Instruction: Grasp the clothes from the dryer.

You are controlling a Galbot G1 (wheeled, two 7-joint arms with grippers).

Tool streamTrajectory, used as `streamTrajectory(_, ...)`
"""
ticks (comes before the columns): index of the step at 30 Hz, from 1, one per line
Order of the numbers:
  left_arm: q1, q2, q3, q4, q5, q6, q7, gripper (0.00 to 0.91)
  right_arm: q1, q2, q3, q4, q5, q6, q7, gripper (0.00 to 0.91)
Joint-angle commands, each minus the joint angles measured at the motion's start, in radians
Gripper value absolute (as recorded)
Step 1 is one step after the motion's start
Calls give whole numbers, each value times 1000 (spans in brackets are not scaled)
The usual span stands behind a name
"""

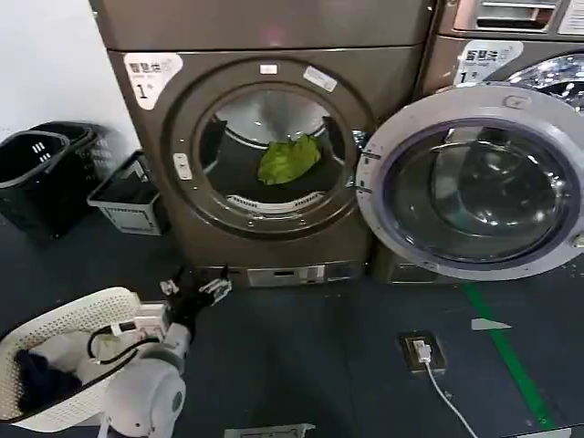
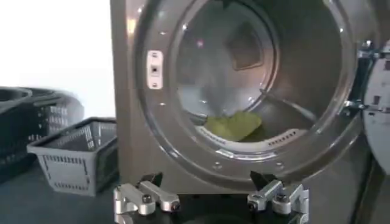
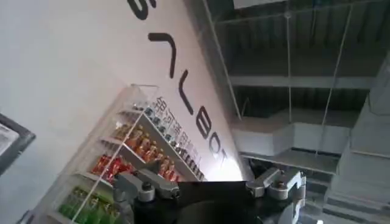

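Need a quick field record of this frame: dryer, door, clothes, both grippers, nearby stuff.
dryer: bronze-brown front-loader, label "1" at its upper left corner
door: glass door swung fully open to the right of the mouth
clothes: lime-green bunch lying in the drum, ungrasped
left gripper: low in front of the dryer, below the mouth, fingers apart, holding nothing
right gripper: fingers apart, holding nothing, facing a wall and ceiling away from the dryer
basket: white basket at lower left, dark and white fabrics inside
bins: grey crate and black baskets left of the dryer

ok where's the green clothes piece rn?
The clothes lie inside the dryer drum, low in the open porthole, centre of the head view, well beyond the left gripper.
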Motion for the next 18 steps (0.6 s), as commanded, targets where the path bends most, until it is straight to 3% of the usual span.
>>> streamTrajectory(1, -1, 1, 1, 2, 1, 1, 0, 907, 1, 0, -1, -4, -3, -1, -1, 907)
streamTrajectory(18, -4, -1, 5, 9, 9, -1, 4, 907, 11, 4, -3, -6, 0, 6, -7, 907)
